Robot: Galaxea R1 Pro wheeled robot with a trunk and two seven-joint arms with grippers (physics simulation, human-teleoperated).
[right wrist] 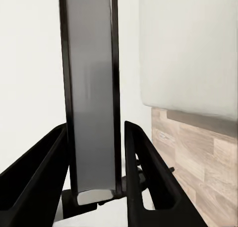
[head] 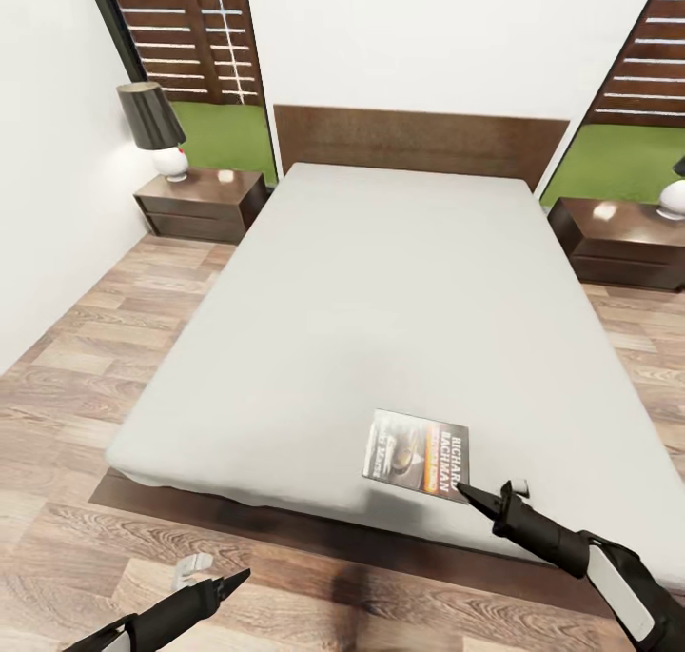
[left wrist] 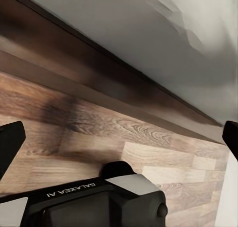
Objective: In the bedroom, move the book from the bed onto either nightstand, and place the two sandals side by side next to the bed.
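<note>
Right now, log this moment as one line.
book: held in right gripper above bed, near foot edge | right gripper: at book's corner, around its edge | left gripper: over floor | nightstands: bear lamps

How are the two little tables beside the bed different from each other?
The left nightstand sits by the white side wall and shows whole; the right nightstand is cut off at the picture's edge. The left one's lamp shows its dark shade and white base; the right one's lamp shows mostly a white base. Both are low, dark brown, glossy-topped, and flank the bed.
</note>
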